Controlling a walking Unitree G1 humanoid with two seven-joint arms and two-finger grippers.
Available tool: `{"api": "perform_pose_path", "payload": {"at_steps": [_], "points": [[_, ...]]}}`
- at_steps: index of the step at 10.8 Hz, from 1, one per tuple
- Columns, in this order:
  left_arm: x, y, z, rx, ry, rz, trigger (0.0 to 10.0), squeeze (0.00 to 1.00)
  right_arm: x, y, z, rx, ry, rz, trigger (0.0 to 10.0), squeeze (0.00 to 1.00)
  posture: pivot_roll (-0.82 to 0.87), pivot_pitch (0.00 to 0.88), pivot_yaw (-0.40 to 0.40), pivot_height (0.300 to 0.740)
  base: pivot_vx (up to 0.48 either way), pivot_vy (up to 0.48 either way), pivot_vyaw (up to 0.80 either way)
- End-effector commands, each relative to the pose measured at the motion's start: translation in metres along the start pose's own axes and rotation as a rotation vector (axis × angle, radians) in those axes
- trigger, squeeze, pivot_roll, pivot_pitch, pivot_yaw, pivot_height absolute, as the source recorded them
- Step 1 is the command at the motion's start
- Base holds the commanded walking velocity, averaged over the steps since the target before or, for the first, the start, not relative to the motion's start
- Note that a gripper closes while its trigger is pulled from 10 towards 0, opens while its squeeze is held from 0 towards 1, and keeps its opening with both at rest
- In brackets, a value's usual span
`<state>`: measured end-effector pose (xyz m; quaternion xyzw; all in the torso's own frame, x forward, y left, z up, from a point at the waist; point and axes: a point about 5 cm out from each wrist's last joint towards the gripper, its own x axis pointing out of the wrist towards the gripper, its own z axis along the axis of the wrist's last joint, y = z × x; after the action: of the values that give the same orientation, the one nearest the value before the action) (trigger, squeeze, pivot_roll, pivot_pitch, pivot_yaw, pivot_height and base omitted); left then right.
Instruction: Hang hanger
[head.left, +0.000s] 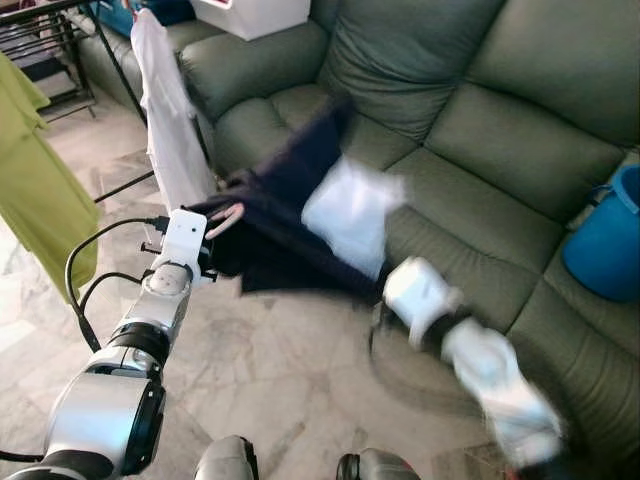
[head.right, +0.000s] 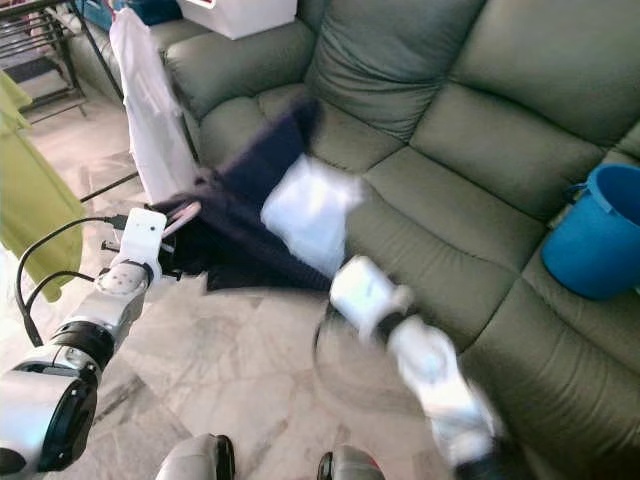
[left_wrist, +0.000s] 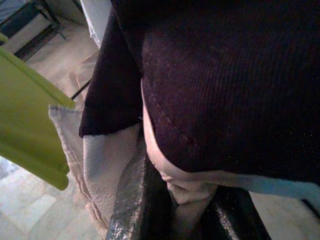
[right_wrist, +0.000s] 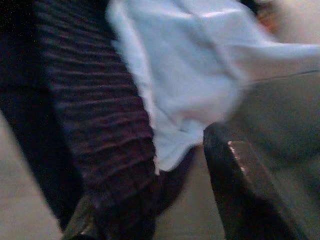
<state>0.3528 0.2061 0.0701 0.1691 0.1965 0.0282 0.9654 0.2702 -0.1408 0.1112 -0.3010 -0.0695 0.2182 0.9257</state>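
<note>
Now left gripper pinching pale pinkish lining of dark navy garment, lifted off green sofa. Right gripper, blurred beside garment, fingers spread, likely steadying cloth for hanging.

Our right arm is smeared by motion blur, so we cannot make out its gripper's fingers, and the dark garment with its pale patch is blurred too. We see only a pink curve at the garment's edge near our left gripper, and it is lining cloth, not the hanger. The blue bucket is cut off by the picture's edge.
</note>
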Motion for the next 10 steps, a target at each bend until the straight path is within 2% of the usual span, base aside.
{"api": "perform_pose_path", "payload": {"at_steps": [1,2,3,4,5,6,7,9,10], "points": [[0.002,0.032,0.012,-0.054,-0.025,0.112,0.0,0.00,-0.017,-0.020,-0.027,-0.018,0.122,-0.095,10.0,1.00,-0.09,0.055,-0.031,0.740,0.000,0.000,0.00],[0.002,0.032,0.011,-0.064,-0.020,0.106,0.0,0.00,-0.022,0.002,-0.029,0.019,0.160,0.148,10.0,1.00,-0.09,0.058,-0.027,0.740,0.000,0.000,0.00],[0.001,0.032,0.009,-0.070,-0.015,0.100,0.0,0.00,-0.048,0.048,-0.037,0.002,0.262,0.612,10.0,1.00,-0.09,0.058,-0.027,0.740,0.000,0.000,0.00],[0.002,0.029,0.011,-0.075,-0.017,0.090,0.0,0.00,-0.056,0.054,-0.039,0.003,0.264,0.687,10.0,1.00,-0.09,0.058,-0.027,0.740,0.000,0.000,0.00],[0.002,0.026,0.012,-0.077,-0.021,0.083,0.0,0.00,-0.052,0.053,-0.035,0.073,0.225,0.664,10.0,1.00,-0.09,0.058,-0.027,0.740,0.000,0.000,0.00],[0.002,0.023,0.013,-0.081,-0.024,0.072,0.0,0.00,-0.058,0.054,-0.030,0.062,0.208,0.794,10.0,1.00,-0.09,0.061,-0.024,0.740,0.000,0.000,0.00],[0.003,0.019,0.014,-0.091,-0.026,0.045,0.0,0.00,-0.045,0.041,-0.023,0.118,0.152,0.659,10.0,1.00,-0.09,0.061,-0.022,0.740,0.000,0.000,0.00],[0.003,0.013,0.018,-0.093,-0.042,0.009,0.0,0.00,-0.008,-0.003,-0.009,0.053,0.032,0.249,10.0,1.00,-0.09,0.065,-0.019,0.740,0.000,0.000,0.00],[0.003,0.000,0.021,-0.101,-0.058,-0.048,0.0,0.00,0.016,-0.069,0.007,-0.002,-0.028,-0.195,10.0,1.00,-0.09,0.067,-0.012,0.740,0.000,0.000,0.00]]}}
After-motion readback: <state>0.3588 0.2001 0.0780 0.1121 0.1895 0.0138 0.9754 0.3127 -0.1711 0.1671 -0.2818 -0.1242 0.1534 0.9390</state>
